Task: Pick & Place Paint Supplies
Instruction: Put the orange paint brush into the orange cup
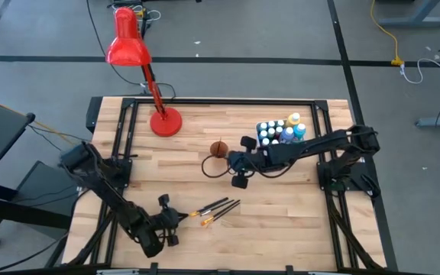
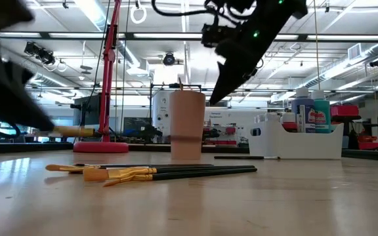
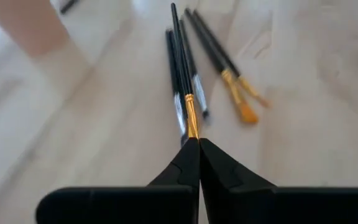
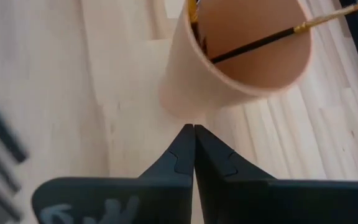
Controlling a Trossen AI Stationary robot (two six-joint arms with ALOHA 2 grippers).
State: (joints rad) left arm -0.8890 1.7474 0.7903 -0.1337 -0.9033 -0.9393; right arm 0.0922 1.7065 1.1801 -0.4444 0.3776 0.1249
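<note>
Several dark-handled paintbrushes [image 1: 218, 207] with orange-yellow ends lie side by side on the wooden table [image 1: 281, 221], near its front; the low view shows these brushes [image 2: 176, 172] lying flat. My left gripper [image 3: 198, 142] is shut on one brush, just left of the others [image 1: 180, 216]. The small orange cup [image 1: 219, 148] stands mid-table with a brush [image 4: 260, 40] leaning inside it. My right gripper [image 4: 193, 127] hangs shut beside the cup, above the table [image 2: 218, 97], with nothing between its fingers. My left gripper pinches one paintbrush between its two fingertips, right at the gold ferrule [image 3: 191, 121] by the bristle end. The fingers run along the brush, slanting down. The dark handle [image 3: 178, 50] sticks straight out ahead of the fingertips, over the brushes lying on the table.
A white tub [image 1: 279, 131] with several small paint bottles stands at the far right, behind my right arm. A red desk lamp [image 1: 165, 122] has its base at the far middle-left. Bare wood lies along the front right of the table.
</note>
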